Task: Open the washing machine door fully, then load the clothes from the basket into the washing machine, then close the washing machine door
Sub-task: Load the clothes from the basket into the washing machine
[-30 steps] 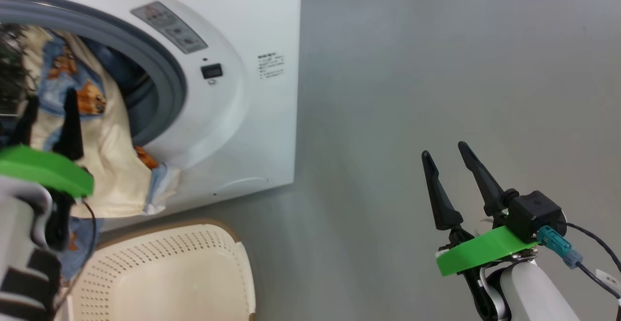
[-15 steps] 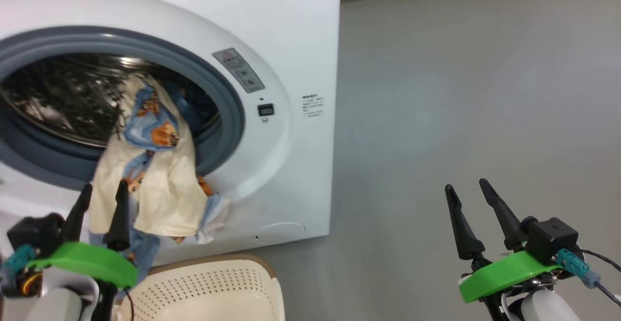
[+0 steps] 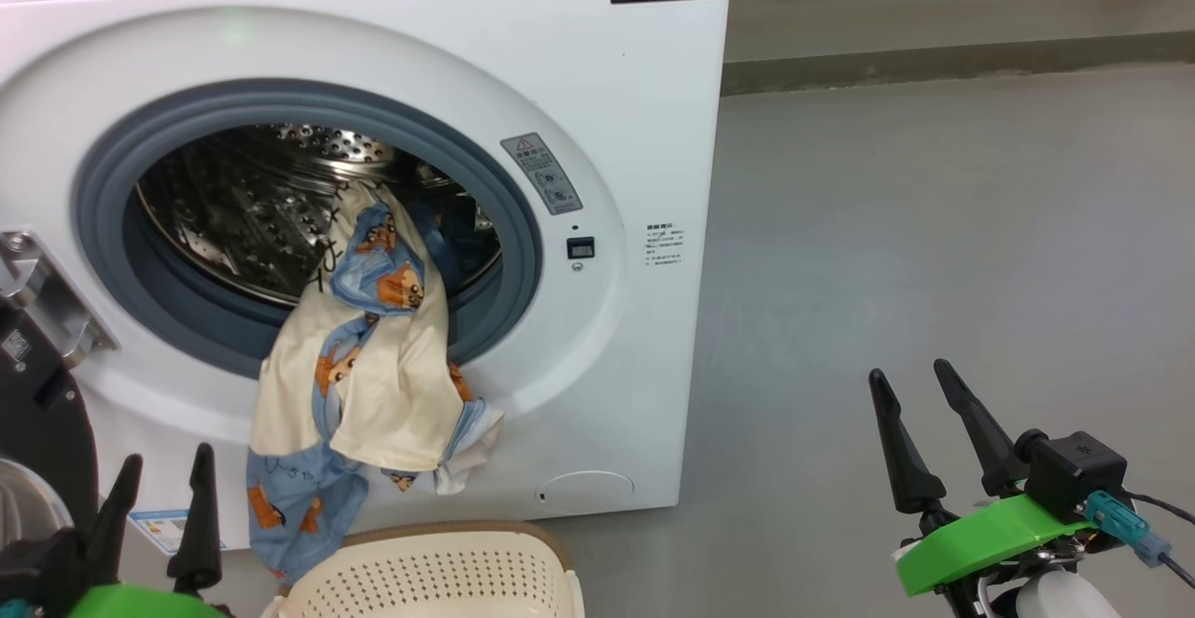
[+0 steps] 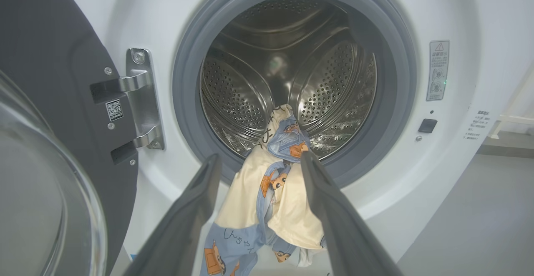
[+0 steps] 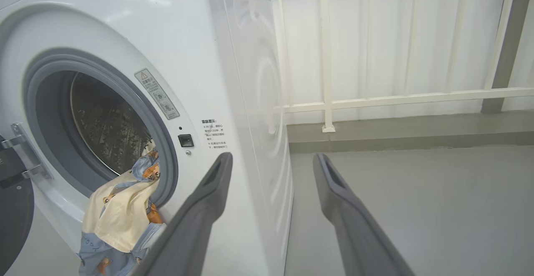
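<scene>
The washing machine (image 3: 644, 114), a white front-loader, has its steel perforated drum (image 4: 250, 92) exposed. The washing machine door (image 4: 46, 59) stands swung wide at the opening's left edge, showing its dark grey inner face and glass bowl. The clothes (image 3: 373, 385), cream and bear-printed blue, lie half in the drum, draped over the lower edge of the grey ring (image 3: 523, 254) and hanging down the front. The basket (image 3: 439, 571), cream with a brown rim, sits just below them. It seems empty, though only its far end shows.

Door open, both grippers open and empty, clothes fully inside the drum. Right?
No: the head view shows the clothes hanging half out of the drum, down the front of the washing machine. The door is open; left gripper and right gripper are open and empty.
</scene>
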